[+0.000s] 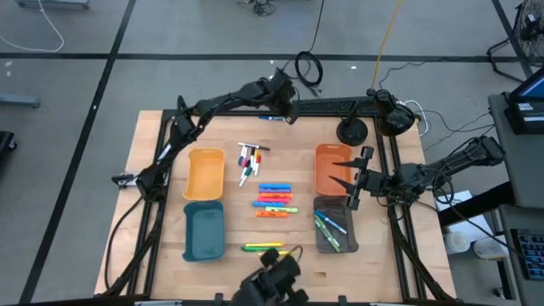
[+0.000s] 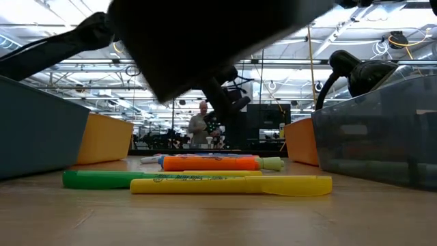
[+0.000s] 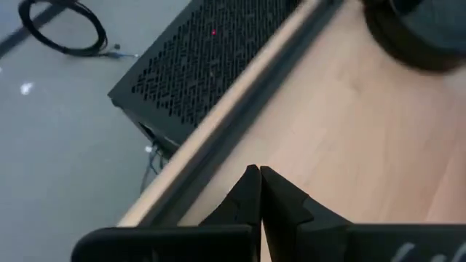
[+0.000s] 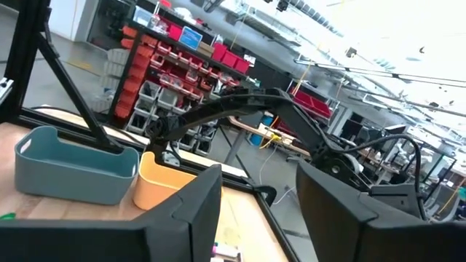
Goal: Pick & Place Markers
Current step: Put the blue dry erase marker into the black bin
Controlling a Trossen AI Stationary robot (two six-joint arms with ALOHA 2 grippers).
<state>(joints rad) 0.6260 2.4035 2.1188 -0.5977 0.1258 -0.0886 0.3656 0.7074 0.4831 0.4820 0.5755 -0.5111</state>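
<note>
barely started. most markers loose mid-counter, between the trays; only a few sit in the grey tray. orange tray, yellow tray, teal tray look empty. left claw clenched on nothing at counter's far edge. right claw spread, empty, over the orange tray. low view alone shows green highlighter and yellow highlighter up close.
</note>
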